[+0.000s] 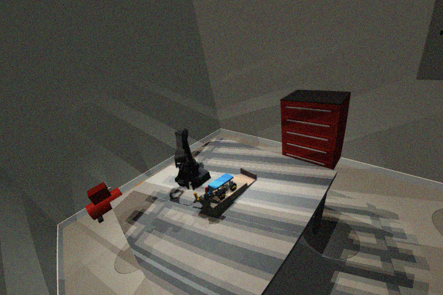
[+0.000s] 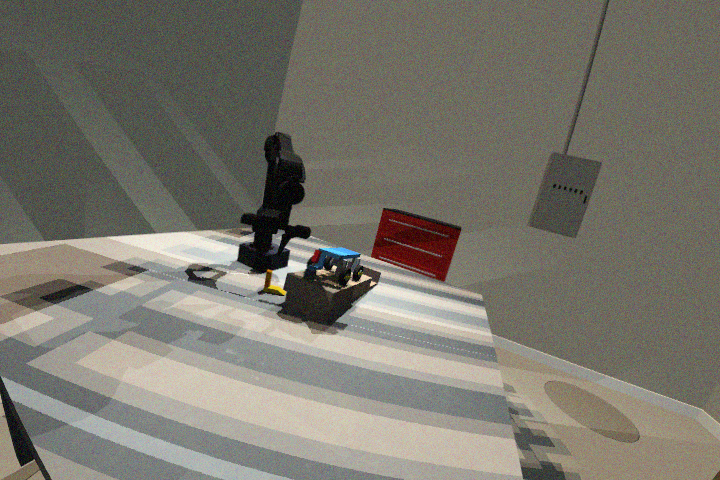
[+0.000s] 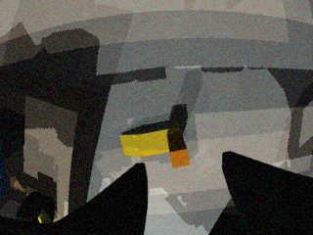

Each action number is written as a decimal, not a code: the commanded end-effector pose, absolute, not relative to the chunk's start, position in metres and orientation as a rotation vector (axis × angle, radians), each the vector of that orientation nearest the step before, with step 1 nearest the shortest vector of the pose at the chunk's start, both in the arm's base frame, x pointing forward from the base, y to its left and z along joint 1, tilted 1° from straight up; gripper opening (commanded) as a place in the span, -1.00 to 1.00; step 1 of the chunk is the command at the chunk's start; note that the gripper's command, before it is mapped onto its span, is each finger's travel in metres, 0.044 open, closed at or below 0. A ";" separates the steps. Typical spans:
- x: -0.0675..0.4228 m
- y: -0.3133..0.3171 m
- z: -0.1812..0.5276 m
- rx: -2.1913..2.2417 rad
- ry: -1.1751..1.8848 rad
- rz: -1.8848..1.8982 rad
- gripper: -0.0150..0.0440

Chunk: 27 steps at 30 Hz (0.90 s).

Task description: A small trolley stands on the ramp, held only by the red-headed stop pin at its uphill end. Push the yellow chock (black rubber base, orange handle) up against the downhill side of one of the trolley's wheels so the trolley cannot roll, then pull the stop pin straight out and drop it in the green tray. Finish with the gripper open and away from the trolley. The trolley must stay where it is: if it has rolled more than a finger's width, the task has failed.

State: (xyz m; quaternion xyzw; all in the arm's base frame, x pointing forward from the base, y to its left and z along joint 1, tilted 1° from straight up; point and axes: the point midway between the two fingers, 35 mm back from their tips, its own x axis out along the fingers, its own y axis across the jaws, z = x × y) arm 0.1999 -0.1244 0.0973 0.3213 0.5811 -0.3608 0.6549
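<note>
The yellow chock (image 1: 196, 198) (image 2: 273, 290) (image 3: 145, 143) stands on the table beside the ramp (image 1: 244, 179) (image 2: 307, 297), its orange handle (image 3: 180, 158) upright. The blue-topped trolley (image 1: 221, 181) (image 2: 340, 253) stands on the ramp; one of its wheels (image 3: 36, 207) shows at the lower left of the wrist view. The red head of the stop pin (image 1: 206, 189) (image 2: 315, 255) is at the trolley's uphill end. My gripper (image 3: 184, 165) is partly open and empty, its fingers above the table with the chock ahead of them in the wrist view. I cannot make out the green tray.
The ramp's side wall stands between the chock and the trolley. The arm's base (image 2: 263, 256) is close behind the chock. A red drawer cabinet (image 1: 309, 132) (image 2: 414, 243) stands at the back, and a red object (image 1: 103, 201) is at the far left.
</note>
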 end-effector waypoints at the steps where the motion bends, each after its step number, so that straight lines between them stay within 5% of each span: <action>1: 0.188 -0.110 0.101 0.716 1.402 -0.735 0.15; 27: 0.190 -0.112 0.052 0.716 1.402 -0.736 0.15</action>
